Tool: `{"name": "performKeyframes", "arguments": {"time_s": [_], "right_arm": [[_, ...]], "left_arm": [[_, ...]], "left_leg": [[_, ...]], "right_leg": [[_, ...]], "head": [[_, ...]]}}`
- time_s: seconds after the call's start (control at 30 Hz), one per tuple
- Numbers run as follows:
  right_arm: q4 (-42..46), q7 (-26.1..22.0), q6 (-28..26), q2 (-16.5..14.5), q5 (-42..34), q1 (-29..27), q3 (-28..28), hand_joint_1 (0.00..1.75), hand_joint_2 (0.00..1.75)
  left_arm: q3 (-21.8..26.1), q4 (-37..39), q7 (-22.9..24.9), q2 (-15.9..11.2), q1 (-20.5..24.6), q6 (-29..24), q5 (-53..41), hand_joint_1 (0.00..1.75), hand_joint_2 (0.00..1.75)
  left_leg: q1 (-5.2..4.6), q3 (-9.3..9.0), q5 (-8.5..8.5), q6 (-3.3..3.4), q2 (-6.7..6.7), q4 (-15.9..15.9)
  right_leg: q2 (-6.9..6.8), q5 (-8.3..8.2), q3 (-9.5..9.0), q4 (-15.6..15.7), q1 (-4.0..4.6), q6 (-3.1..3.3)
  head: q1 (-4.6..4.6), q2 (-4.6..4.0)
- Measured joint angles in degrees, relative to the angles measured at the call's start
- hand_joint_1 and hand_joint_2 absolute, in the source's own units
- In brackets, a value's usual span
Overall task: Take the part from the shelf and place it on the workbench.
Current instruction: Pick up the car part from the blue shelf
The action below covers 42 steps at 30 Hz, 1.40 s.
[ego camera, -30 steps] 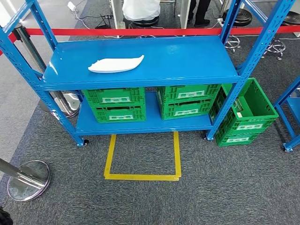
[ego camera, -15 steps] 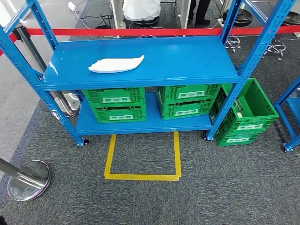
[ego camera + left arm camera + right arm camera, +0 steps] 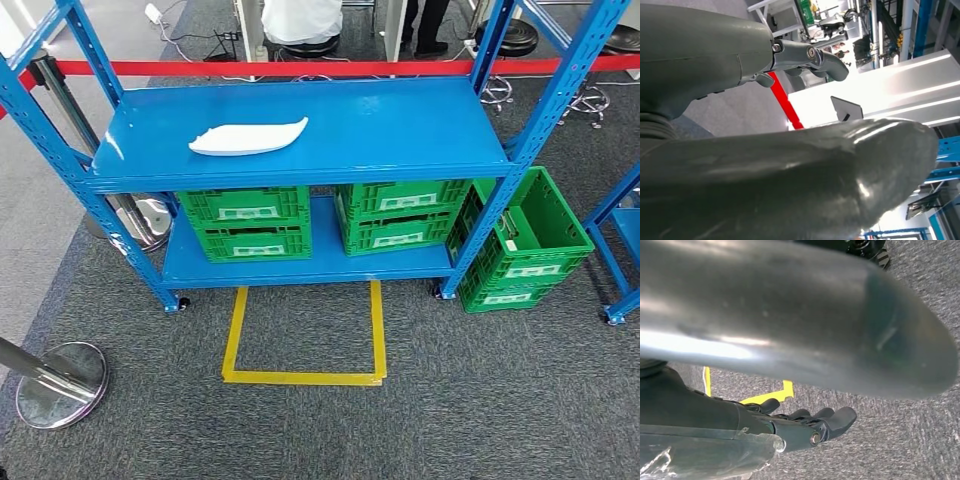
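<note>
The part (image 3: 247, 137) is a long, flat white piece with pointed ends. It lies on the left half of the top board of the blue shelf (image 3: 423, 130), straight ahead in the head view. My left hand (image 3: 715, 55) holds nothing; its dark fingers (image 3: 821, 57) reach out apart from the thick thumb (image 3: 828, 170), with open room behind them. My right hand (image 3: 753, 425) also holds nothing, and its fingers (image 3: 832, 421) are stretched out above grey carpet near a strip of yellow tape (image 3: 785, 390).
Two stacks of green crates (image 3: 245, 222) (image 3: 396, 215) stand on the lower board, and another green crate (image 3: 528, 240) sits on the floor at the right. A yellow tape square (image 3: 306, 345) marks the carpet. A stanchion base (image 3: 60, 385) is at the left, a red belt (image 3: 302, 68) runs behind, and people stand beyond.
A dark shape at the bottom left corner of the head view has sunk almost out of the picture. The shelf and the part have not moved.
</note>
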<state>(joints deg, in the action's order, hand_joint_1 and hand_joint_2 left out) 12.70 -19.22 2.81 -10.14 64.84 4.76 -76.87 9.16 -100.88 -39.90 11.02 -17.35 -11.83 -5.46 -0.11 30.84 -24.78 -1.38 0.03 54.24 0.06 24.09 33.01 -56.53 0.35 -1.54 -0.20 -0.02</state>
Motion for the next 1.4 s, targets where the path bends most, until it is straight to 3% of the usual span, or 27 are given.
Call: {"name": "performKeyframes", "arguments": {"time_s": [1.07, 1.4], "right_arm": [[0.0, -0.67, 0.47, 0.02, 0.22, 0.13, 0.43, 0.0, 0.0], [0.0, -0.63, 0.47, 0.02, 0.55, 0.12, 0.93, 0.0, 0.0]], "left_arm": [[-0.45, 0.1, -0.01, 0.41, 1.37, -2.19, -0.28, 0.0, 0.0], [-0.75, 0.1, -0.01, 0.41, 1.39, -2.52, -0.31, 0.0, 0.0]], "left_leg": [[-0.07, 0.01, -0.02, 0.06, 0.0, 0.06], [-0.32, 0.36, -0.33, 0.73, 0.0, 0.75]], "right_leg": [[0.0, -0.02, 0.0, 0.01, -0.08, -0.04], [0.0, -0.16, -0.01, 0.04, -0.32, -0.64]], "head": [[-0.01, 0.0], [-0.01, 0.0]]}}
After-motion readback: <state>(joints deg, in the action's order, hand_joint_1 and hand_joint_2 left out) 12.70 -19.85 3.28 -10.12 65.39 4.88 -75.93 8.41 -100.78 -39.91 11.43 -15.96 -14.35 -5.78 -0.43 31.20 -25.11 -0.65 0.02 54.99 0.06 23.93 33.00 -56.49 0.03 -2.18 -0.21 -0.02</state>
